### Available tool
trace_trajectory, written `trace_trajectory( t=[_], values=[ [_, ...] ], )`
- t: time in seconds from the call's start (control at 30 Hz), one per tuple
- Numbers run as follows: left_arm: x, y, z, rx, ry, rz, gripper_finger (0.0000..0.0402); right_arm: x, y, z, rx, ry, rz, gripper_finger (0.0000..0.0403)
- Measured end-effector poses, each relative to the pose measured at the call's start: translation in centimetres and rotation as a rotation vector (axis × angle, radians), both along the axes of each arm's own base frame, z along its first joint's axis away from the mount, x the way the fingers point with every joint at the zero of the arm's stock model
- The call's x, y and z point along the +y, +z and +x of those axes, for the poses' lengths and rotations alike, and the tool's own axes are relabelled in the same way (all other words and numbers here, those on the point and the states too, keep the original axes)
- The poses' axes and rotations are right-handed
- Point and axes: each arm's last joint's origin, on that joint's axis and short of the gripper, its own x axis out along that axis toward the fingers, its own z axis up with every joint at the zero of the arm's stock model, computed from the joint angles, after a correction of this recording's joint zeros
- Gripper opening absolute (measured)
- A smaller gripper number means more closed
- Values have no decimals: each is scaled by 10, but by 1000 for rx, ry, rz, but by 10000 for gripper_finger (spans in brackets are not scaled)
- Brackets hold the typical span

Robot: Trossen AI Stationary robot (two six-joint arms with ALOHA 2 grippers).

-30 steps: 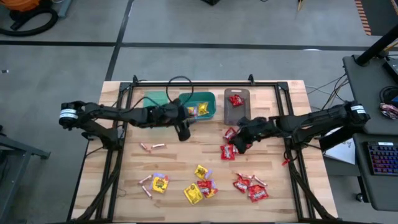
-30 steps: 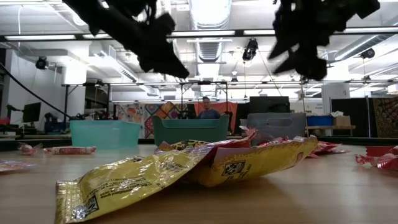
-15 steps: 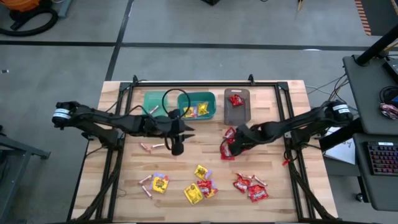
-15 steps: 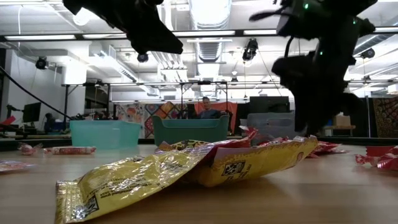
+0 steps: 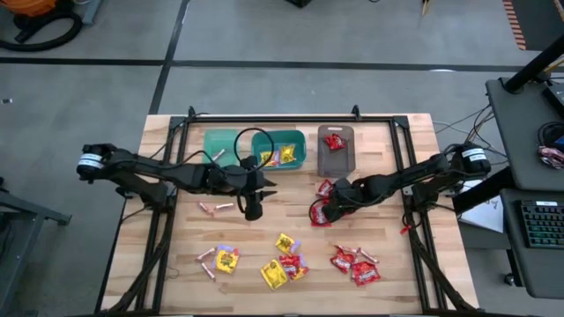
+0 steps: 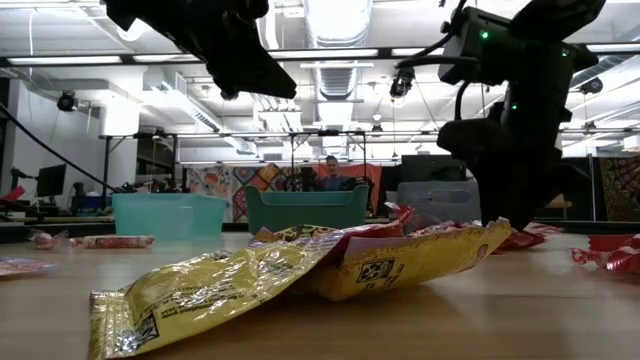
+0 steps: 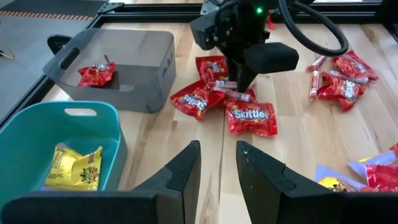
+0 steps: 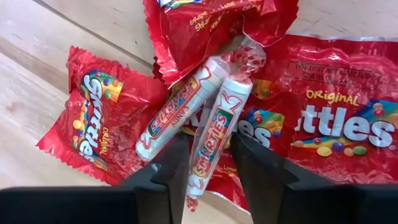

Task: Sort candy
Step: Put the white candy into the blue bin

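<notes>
Fingers of right gripper (image 8: 208, 163) straddle a pinkish-tan stick (image 8: 214, 134), not yet closed, atop red packets (image 5: 324, 210) just before the grey bin (image 5: 336, 150). Left gripper (image 7: 217, 167) parted, empty, hovering beside the teal bin (image 5: 286, 148).

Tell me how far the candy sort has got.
Barely begun: one red packet lies in the grey bin, yellow packets in the teal bin. Right gripper, open, straddles a stick on the red pile. Left gripper hovers empty. Most candy remains.
</notes>
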Motion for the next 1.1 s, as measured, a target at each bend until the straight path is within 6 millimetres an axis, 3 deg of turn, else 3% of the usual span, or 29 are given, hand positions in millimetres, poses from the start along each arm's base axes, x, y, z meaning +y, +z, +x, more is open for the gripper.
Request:
trace_trajectory(
  t=[0.27,0.4,0.6,0.8,0.97,1.1],
  values=[
    [0,-1,1,-4,12,-23,86,0,1,0,-1,43,-12,33],
    [-2,-1,1,-9,15,-43,86,0,7,-3,-19,73,-10,30],
    [-14,2,1,-68,-16,-70,91,-1,34,-11,-129,130,-35,35],
    [-29,-4,-1,-210,-71,-102,119,2,68,-9,-390,314,-183,35],
    [-33,-12,-7,-345,-84,-147,146,11,93,12,-725,555,-404,34],
    [-32,-15,-13,-465,-87,-176,152,18,99,30,-892,690,-590,34]
  ],
)
